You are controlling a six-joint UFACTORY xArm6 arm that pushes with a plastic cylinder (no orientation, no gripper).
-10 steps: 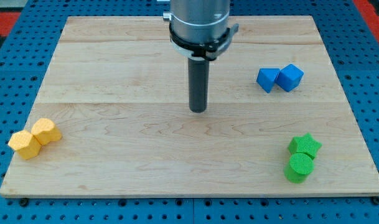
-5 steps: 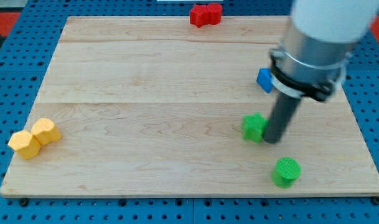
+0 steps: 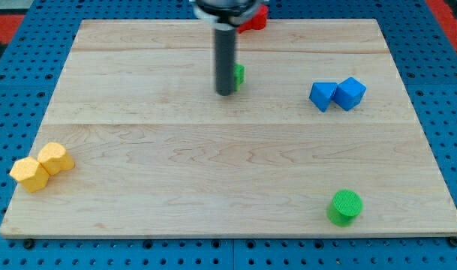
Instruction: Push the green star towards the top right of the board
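Note:
The green star (image 3: 239,73) lies in the upper middle of the wooden board (image 3: 138,150), mostly hidden behind my rod; only its right edge shows. My tip (image 3: 225,93) rests on the board just left of and slightly below the star, touching or nearly touching it. The rod rises straight up to the view's top.
A green cylinder (image 3: 344,207) stands at the lower right. Two blue blocks (image 3: 338,94) sit together at the right. Two yellow blocks (image 3: 40,166) sit at the lower left edge. A red block (image 3: 253,19) lies at the top edge, partly behind the rod.
The star has moved from the right middle of the board up and left to the upper middle. My rod moved from the right to the upper middle too.

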